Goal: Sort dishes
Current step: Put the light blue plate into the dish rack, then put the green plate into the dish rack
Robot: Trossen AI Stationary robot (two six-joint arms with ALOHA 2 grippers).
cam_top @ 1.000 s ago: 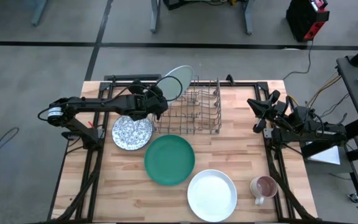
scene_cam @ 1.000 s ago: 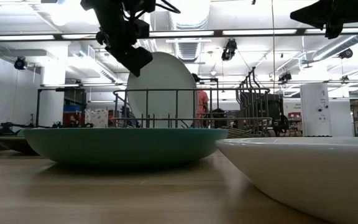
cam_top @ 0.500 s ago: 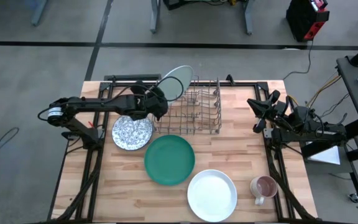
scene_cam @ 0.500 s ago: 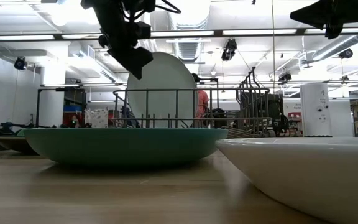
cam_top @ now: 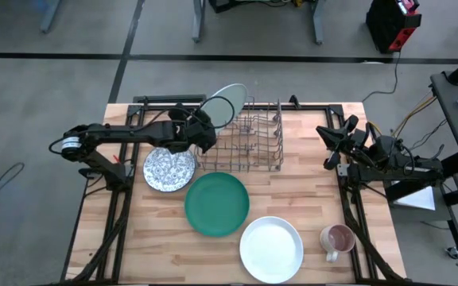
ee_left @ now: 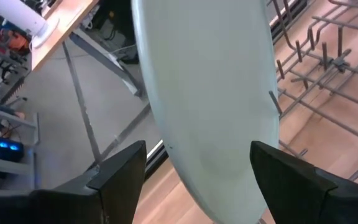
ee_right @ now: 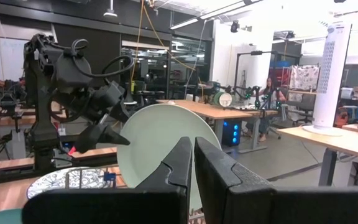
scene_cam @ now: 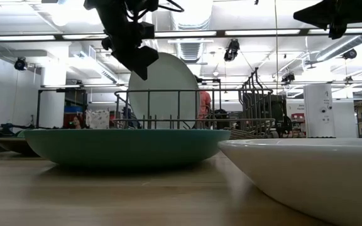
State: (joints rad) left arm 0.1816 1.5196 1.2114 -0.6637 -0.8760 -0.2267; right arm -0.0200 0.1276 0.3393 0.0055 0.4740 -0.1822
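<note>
The pale mint plate (cam_top: 227, 102) stands on edge in the left end of the wire rack (cam_top: 254, 143), its lower rim between the tines; it also shows in the low view (scene_cam: 168, 88). My left gripper (cam_top: 207, 133) is open, one finger on each side of the plate's rim (ee_left: 210, 93), apart from it. The speckled dish (cam_top: 168, 169), dark teal plate (cam_top: 216, 203) and white plate (cam_top: 271, 249) lie flat on the table. My right gripper (cam_top: 330, 147) waits shut at the table's right edge.
A pink mug (cam_top: 338, 238) stands at the near right, beside the white plate. The rack's right part holds nothing and has upright tines (cam_top: 277, 119). Bare wood lies between the rack and my right arm. The speckled dish lies right under my left arm.
My left gripper has edged a little toward the table's right, toward the rack. The mint plate has stayed standing in the rack.
</note>
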